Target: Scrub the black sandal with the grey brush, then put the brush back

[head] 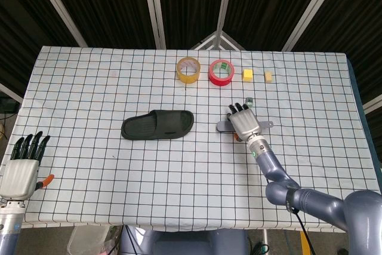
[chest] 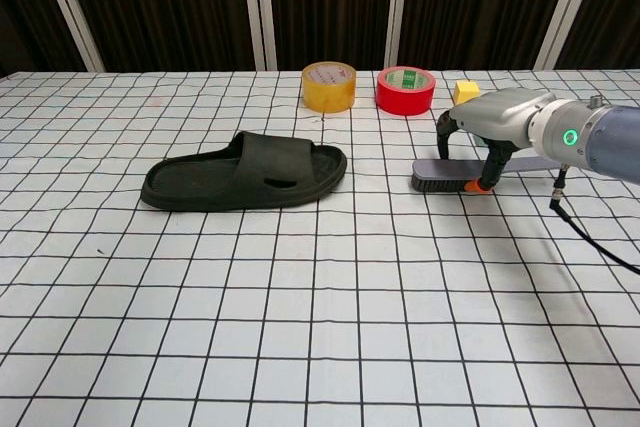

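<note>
At the near left corner of the worktop (head: 89,177), the left robot hand (head: 21,168) is held flat, fingers apart, nothing in it. One black sandal (chest: 245,175) lies mid-worktop. To its right, one grey brush (chest: 440,173) rests bristles down, with the right robot hand (chest: 492,125) arched over it, fingers reaching down around it; whether it is grasped cannot be told. Toward the far edge, two tape rolls are counted, one yellow (head: 188,69) and one red (head: 221,72), then two yellow blocks (head: 248,75).

The black sandal (chest: 245,173) lies flat, sole down; the grey brush (chest: 445,174) lies bristles-down, seemingly, well apart.
</note>
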Robot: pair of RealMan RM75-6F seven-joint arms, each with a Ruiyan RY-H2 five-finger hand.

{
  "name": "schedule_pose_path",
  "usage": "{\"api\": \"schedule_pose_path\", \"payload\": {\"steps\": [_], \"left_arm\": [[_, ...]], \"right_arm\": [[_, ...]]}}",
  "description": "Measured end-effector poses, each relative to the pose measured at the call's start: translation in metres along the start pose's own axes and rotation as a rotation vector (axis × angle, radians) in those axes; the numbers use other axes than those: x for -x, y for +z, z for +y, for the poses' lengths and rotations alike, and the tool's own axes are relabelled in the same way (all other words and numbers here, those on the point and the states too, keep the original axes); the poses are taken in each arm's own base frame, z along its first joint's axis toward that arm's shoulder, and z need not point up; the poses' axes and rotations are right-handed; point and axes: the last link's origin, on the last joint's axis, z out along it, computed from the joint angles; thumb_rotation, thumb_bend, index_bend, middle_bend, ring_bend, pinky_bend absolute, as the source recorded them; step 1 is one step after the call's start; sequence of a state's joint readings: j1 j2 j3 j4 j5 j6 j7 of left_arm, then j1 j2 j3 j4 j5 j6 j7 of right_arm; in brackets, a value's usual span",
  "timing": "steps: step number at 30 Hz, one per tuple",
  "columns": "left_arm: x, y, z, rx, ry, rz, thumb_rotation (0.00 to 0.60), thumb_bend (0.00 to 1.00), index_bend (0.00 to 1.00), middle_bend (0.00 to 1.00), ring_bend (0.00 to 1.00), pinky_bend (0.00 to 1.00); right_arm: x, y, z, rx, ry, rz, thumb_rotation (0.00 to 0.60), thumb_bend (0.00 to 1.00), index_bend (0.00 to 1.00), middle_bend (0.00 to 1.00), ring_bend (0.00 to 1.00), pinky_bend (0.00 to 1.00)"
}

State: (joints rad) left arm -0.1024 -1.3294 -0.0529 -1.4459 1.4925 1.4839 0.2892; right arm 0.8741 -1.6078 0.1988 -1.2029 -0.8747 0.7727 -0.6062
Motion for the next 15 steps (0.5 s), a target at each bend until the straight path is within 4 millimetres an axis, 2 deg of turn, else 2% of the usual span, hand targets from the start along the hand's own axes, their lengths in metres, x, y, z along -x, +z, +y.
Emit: {"api": "schedule_pose_path", "payload": {"steps": [10, 13, 15], "left_arm": [[0.0016, 0.0017, 0.0008, -0.001, 0.004, -0.009, 0.600, 0.09, 0.00, 0.00, 0.00, 0.06], [0.0018, 0.0018, 0.0011, 0.000, 0.004, -0.010, 0.600, 0.10, 0.00, 0.00, 0.00, 0.06], [0.0021, 0.0018, 0.0013, 0.002, 0.004, -0.012, 0.600, 0.11, 0.00, 0.00, 0.00, 0.06]], "right_arm": [[0.0012, 0.0034, 0.0030, 0.007, -0.004, 0.008, 0.600, 0.35, 0.48, 0.23, 0.19, 0.27], [0.0006, 0.0037, 0.0029, 0.006, -0.005, 0.016, 0.600, 0.36, 0.51, 0.28, 0.24, 0.32], [0.0005, 0.0037, 0.0028, 0.006, -0.005, 0.021, 0.600, 0.38, 0.56, 0.36, 0.32, 0.40]]}}
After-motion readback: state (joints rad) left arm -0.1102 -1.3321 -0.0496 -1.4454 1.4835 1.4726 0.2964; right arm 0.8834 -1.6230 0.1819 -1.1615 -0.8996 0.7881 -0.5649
